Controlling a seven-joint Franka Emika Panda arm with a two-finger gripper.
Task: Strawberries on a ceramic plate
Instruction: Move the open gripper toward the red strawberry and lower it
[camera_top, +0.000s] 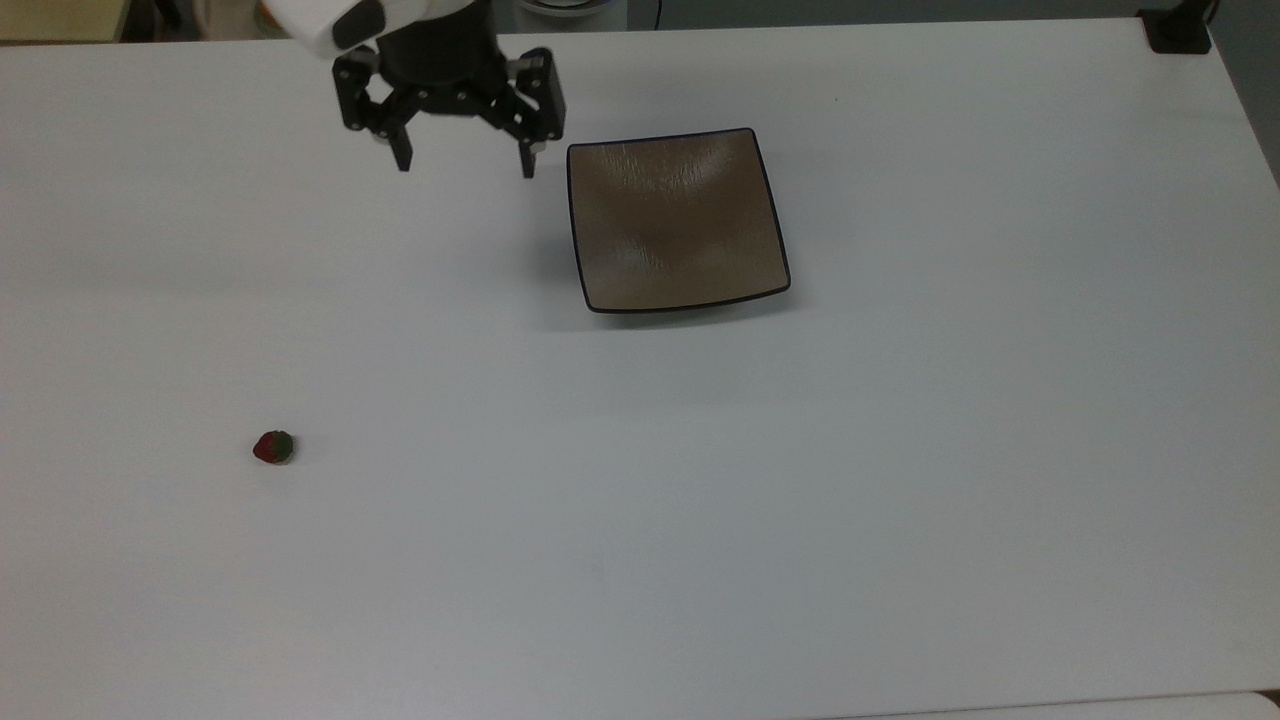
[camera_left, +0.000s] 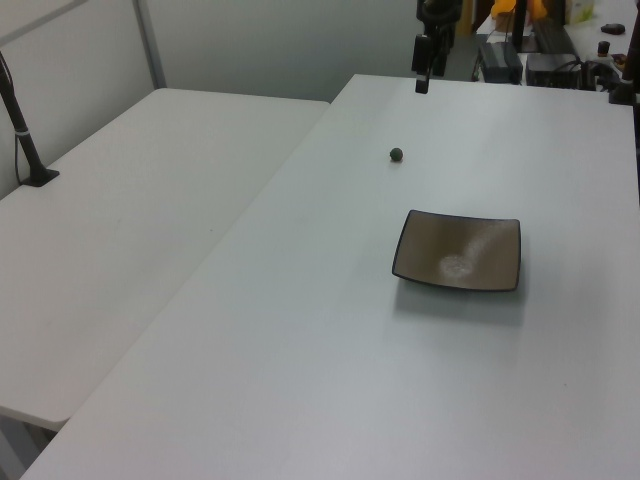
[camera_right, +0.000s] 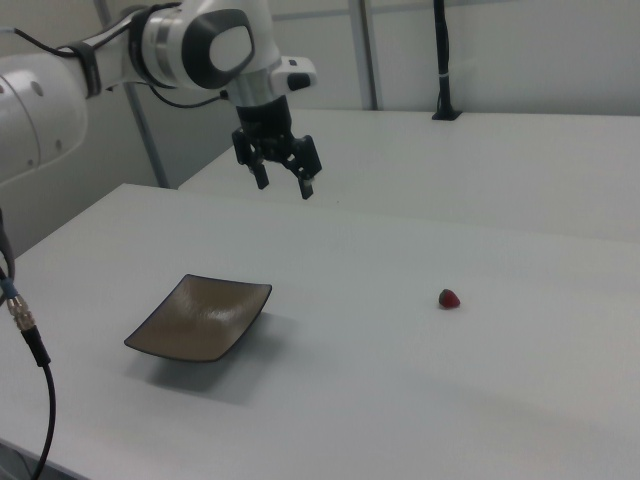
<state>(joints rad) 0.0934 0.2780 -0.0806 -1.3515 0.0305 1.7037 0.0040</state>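
A tiny red strawberry (camera_top: 273, 447) with a dark green cap lies alone on the white table, low on the top view's left; it is also seen as a dark dot (camera_left: 397, 154) and as a red speck (camera_right: 449, 298). The square tan-brown ceramic plate (camera_top: 676, 220) with a thin black rim sits bare near the table's middle (camera_left: 458, 251) (camera_right: 201, 318). My gripper (camera_top: 465, 162) hangs open above the table, just left of the plate's upper corner in the top view, far from the strawberry. It also shows in the right view (camera_right: 285, 185) and the left view (camera_left: 422, 84).
The white table (camera_top: 900, 480) stretches wide around both objects. A second white table (camera_left: 130, 220) adjoins it. A black post base (camera_top: 1178, 30) stands at the top view's upper right corner, and a black cable (camera_right: 25, 330) hangs at the right view's left edge.
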